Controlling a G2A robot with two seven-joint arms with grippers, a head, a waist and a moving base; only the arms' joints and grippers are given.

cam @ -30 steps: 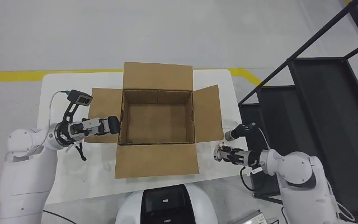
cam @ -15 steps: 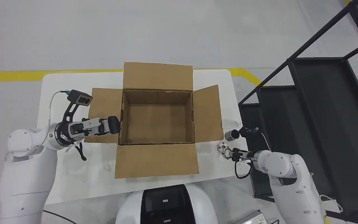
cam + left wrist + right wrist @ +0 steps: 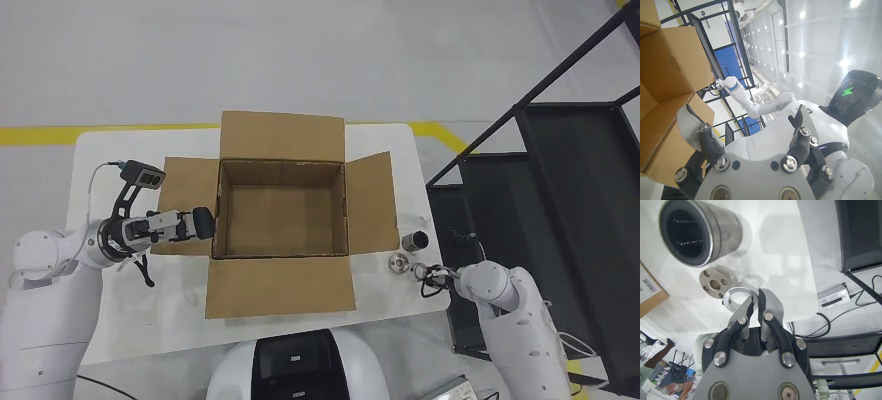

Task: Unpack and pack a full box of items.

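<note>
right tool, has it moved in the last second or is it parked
Yes. In the top view the right tool has drawn back from the cardboard box, toward the right edge of the table.

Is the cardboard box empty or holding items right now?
Empty. In the top view the cardboard box has all four flaps spread open, and its bare brown floor shows with nothing lying on it.
</note>
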